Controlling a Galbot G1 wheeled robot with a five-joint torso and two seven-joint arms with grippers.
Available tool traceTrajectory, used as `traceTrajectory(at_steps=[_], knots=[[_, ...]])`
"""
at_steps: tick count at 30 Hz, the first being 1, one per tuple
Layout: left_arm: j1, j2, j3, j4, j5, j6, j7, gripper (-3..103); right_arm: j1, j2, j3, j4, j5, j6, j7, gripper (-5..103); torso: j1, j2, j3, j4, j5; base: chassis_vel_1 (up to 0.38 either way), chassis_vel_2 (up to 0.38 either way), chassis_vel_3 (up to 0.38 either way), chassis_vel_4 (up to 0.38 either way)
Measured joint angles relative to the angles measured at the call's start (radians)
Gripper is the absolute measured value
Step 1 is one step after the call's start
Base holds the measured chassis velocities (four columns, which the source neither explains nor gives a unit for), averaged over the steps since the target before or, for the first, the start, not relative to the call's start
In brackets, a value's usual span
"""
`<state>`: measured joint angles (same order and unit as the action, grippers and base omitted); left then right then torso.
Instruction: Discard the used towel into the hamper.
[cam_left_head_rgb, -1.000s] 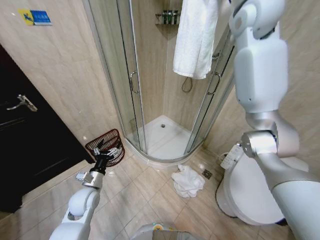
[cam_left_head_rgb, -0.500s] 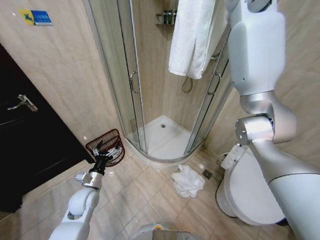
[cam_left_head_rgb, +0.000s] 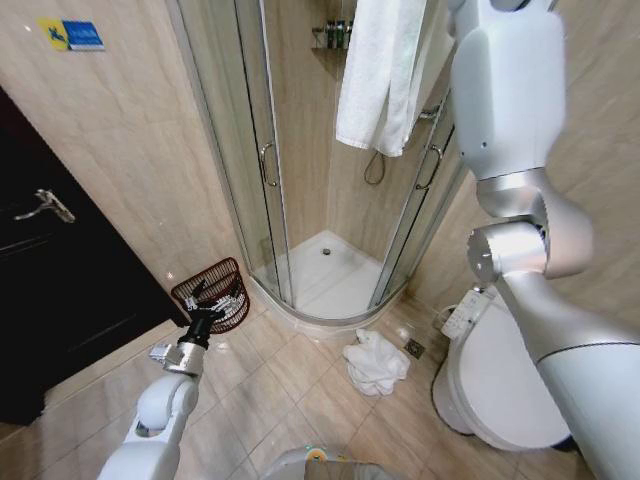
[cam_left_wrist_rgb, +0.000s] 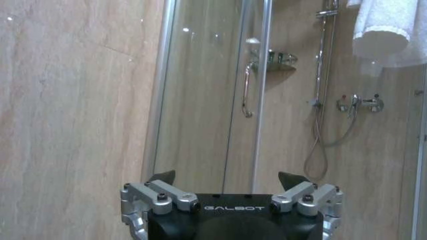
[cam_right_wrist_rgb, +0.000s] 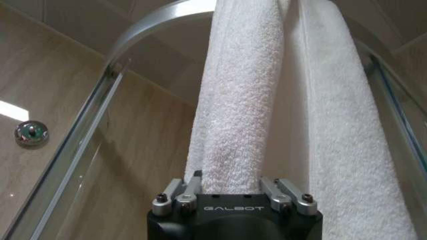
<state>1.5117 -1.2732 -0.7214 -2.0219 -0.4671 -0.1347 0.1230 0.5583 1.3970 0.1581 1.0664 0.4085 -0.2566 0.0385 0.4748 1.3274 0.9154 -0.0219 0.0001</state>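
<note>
Change: compared with a second ago, the right arm (cam_left_head_rgb: 520, 150) has swung toward the shower and its claw is closing on the hanging towel (cam_left_head_rgb: 375, 75), which has shifted a little leftward; the left arm has hardly shifted.
Left claw (cam_left_head_rgb: 207, 303): held level well above the floor, jaws spread wide with nothing between them; in its wrist view the claw (cam_left_wrist_rgb: 227, 181) faces the glass shower door (cam_left_wrist_rgb: 207, 95).
Hamper (cam_left_head_rgb: 214, 294): on the floor beyond the left claw, in the corner between the wall and the shower, tilted so its mouth faces the robot.
Crumpled towel (cam_left_head_rgb: 376, 362): on the tiles, well to the right of the left claw, near the toilet (cam_left_head_rgb: 500, 385).
Right claw (cam_right_wrist_rgb: 230, 189): raised high, closing on a fold of the white towel (cam_right_wrist_rgb: 237, 120), which hangs from the shower's top rail above it.
</note>
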Motion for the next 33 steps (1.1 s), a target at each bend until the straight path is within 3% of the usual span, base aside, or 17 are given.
traceTrajectory(at_steps=[3, 5, 7, 9, 20, 33], knots=[[0.008, -0.004, 0.0, 0.0, 0.001, -0.007, 0.0, 100, -0.007, -0.016, -0.012, 0.014, 0.015, -0.004, 0.004, 16, 0.0, 0.0, 0.0, 0.0001, -0.0001, 0.0, 0.0, 0.0, 0.0], [0.01, -0.005, 0.0, -0.001, 0.001, -0.008, 0.0, 100, -0.009, -0.022, -0.016, 0.017, 0.02, -0.005, 0.004, 16, 0.0, 0.0, 0.0, 0.0001, -0.0001, 0.0, 0.0, 0.0, 0.0], [0.009, -0.005, 0.0, 0.0, 0.001, -0.009, 0.0, 100, -0.015, -0.041, -0.031, 0.026, 0.035, -0.008, 0.004, 7, 0.0, 0.0, 0.0, 0.0001, -0.0001, 0.0, 0.0, 0.0, 0.0], [0.009, -0.005, 0.0, 0.0, 0.001, -0.009, 0.0, 100, -0.019, -0.052, -0.039, 0.03, 0.043, -0.008, 0.004, 4, 0.0, 0.0, 0.0, 0.0001, -0.0001, 0.0, 0.0, 0.0, 0.0], [0.001, -0.002, 0.0, -0.007, 0.004, -0.005, 0.0, 100, -0.128, -0.183, -0.138, 0.197, 0.189, -0.044, 0.049, 4, 0.0, 0.0, 0.0, 0.0001, 0.0, 0.0, 0.0, 0.0, 0.0], [0.0, -0.001, 0.003, -0.008, 0.007, -0.004, 0.001, 100, -0.264, -0.265, -0.156, 0.377, 0.291, -0.091, 0.122, 4, 0.0, 0.0, 0.0, 0.0001, -0.0003, 0.0, 0.0, 0.0, 0.0]])
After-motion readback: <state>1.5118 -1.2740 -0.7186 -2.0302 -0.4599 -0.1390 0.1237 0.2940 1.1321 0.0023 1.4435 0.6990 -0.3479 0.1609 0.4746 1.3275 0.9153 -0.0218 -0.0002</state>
